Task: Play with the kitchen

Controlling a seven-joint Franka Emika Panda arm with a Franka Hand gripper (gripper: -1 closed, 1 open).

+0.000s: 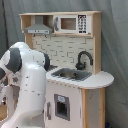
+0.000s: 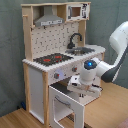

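The kitchen (image 1: 75,60) is a tall white and light-wood toy with a grey hood (image 1: 39,29), a microwave (image 1: 70,23), a black faucet (image 1: 84,59) and a sink (image 1: 71,74). In the second exterior view its black-red stovetop (image 2: 51,59) and knobs (image 2: 56,75) show, and the windowed oven door (image 2: 65,104) stands swung open toward the front. My gripper (image 2: 82,89) hangs just below the blue-lit wrist (image 2: 89,64), at the door's upper edge. In the first exterior view my white arm (image 1: 27,75) hides the gripper and the stovetop.
A grey curtain (image 2: 10,50) hangs behind the kitchen. A wooden floor (image 2: 15,119) lies below it. My forearm comes down at the second exterior view's right, over a wooden surface (image 2: 117,102).
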